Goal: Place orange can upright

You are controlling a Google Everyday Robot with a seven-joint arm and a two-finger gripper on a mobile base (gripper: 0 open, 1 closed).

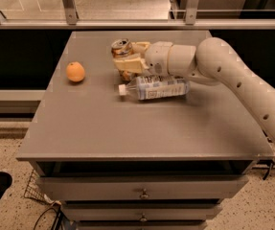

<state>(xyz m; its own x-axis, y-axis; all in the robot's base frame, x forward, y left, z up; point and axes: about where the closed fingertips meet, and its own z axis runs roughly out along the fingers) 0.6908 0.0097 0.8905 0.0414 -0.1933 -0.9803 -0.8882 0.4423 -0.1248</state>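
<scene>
Your gripper (126, 56) sits over the rear middle of the grey flat-topped table (127, 128). Its two cream fingers (130, 63) are opening on either side of the small aluminium orange can (121, 45). The can stands roughly upright between them, shiny silver end on top. You cannot tell whether its base touches the tabletop. Just in front of the gripper, a clear plastic water bottle (156, 87) with a white cap lies on its side, cap pointing toward the round orange fruit (75, 72). The fruit rests well apart, near the table's edge.
</scene>
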